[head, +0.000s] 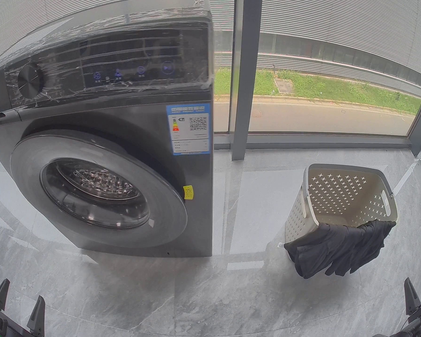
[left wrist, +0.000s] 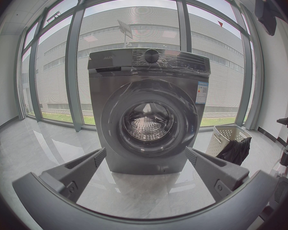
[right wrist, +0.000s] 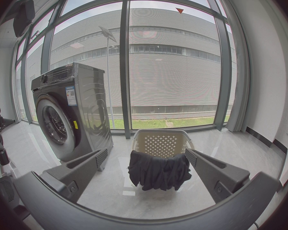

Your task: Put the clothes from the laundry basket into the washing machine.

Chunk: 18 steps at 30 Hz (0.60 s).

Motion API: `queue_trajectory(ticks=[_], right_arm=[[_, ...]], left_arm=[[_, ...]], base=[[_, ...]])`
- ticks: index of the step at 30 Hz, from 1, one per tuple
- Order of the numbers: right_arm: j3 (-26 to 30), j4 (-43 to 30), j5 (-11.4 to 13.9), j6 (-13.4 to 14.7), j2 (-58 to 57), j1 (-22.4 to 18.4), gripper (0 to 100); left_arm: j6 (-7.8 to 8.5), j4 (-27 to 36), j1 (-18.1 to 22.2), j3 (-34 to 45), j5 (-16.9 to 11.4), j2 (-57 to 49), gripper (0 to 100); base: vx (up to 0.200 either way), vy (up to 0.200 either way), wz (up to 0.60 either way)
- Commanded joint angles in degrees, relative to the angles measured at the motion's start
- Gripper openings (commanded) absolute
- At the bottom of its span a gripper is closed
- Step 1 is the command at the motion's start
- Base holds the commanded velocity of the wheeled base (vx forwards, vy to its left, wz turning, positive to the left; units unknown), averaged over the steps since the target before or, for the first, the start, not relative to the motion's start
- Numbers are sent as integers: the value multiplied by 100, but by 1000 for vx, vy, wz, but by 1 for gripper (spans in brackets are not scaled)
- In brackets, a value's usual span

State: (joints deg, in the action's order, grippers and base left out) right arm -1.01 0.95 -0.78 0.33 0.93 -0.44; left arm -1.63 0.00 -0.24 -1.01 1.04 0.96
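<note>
At seven o'clock in the head view, the left pincer point(left wrist: 144, 154) gapes wide with nothing in it. At five o'clock the right pincer point(right wrist: 145, 154) is equally spread and empty. Farther off at four o'clock, a black garment point(head: 337, 251) hangs over the near rim of the cream perforated plastic laundry basket point(head: 342, 194). Beyond, at ten o'clock, stands the dark grey front-loading washing machine point(head: 126, 118), its round glass door point(head: 96, 194) closed.
</note>
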Motion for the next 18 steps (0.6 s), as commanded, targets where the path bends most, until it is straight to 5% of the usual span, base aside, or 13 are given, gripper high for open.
queue_trajectory(ticks=[1,18], right_arm=[[101,2,-1,2,-93,0,100],[101,2,-1,2,-93,0,100]], left_arm=[[-4,0,-2,92,2,-96,100],[-4,0,-2,92,2,-96,100]], base=[[0,200,0],[0,200,0]])
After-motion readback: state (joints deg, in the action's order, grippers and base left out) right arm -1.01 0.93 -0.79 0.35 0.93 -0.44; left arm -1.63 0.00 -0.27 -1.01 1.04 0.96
